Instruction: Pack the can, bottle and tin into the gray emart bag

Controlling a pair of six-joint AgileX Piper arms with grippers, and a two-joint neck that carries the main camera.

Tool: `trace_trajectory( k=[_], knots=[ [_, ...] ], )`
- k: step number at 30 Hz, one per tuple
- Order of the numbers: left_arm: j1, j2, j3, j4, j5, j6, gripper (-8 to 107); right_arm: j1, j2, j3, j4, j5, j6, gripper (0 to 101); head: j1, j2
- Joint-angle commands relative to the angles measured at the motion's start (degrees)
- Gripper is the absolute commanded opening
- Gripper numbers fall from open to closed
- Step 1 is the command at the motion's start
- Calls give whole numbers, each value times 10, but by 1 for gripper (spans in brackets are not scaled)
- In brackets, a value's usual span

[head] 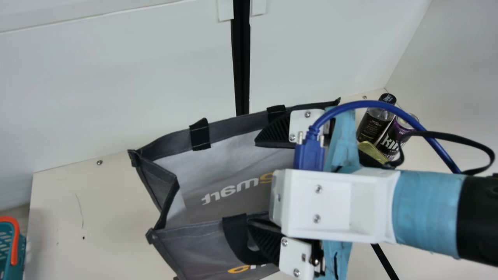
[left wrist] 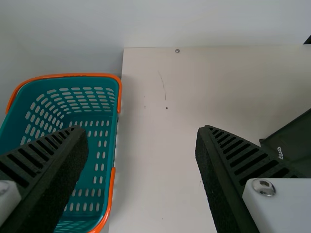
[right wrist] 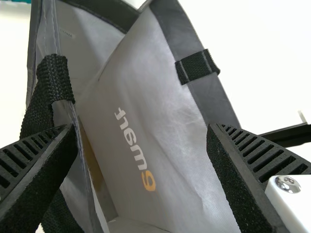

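live on the surface [head: 97,233]: gray bag [head: 194,241] gaping beneath my wide-open right hand [right wrist: 142,128], left hand [left wrist: 141,130] open too, mouth-spreading the likely step, and next i'd need to reach the bottle [head: 371,126], can [head: 392,138] and gold tin [head: 373,151], bunched near the far right corner.

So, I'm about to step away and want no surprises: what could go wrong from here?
The open right gripper has a finger close by the near handle of the bag, so it might snag. The bottle, can and tin sit close together, so grasping one could topple another.
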Motion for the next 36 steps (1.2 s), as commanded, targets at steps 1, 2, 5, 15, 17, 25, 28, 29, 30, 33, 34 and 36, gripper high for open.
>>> trace_trajectory(
  k=[1,2,5,15,17,25,28,29,30,33,34,36],
  knots=[
    [0,0,0,0,0,0,90,6,-4,-1,-6,-1,6,91,-13,-1],
    [0,0,0,0,0,0,90,9,-6,-2,-9,-1,10,91,-13,-1],
    [0,0,0,0,0,0,90,17,-13,-6,-18,-1,20,91,-13,-1],
    [0,0,0,0,0,0,90,27,-31,-28,-45,-1,49,91,-13,-1],
    [0,0,0,0,0,0,90,27,-34,-35,-52,-1,56,91,-13,-1],
    [0,0,0,0,0,0,90,11,-41,-60,-76,-1,80,91,-13,-1],
    [0,0,0,0,0,0,90,-2,-41,-70,-85,-1,88,91,-13,-1],
    [0,0,0,0,0,0,90,-7,-40,-74,-88,-1,90,91,-13,-1],
    [0,0,0,0,0,0,90,-12,-40,-77,-90,-1,92,91,-13,-1],
    [0,0,0,0,0,0,90,-29,-38,-86,-97,-1,100,91,-13,-1],
    [0,0,0,0,0,0,90,-36,-37,-89,-99,-1,102,91,-13,-1],
    [0,0,0,0,0,0,90,-48,-35,-94,-103,-1,106,91,-13,-1]
  ],
)
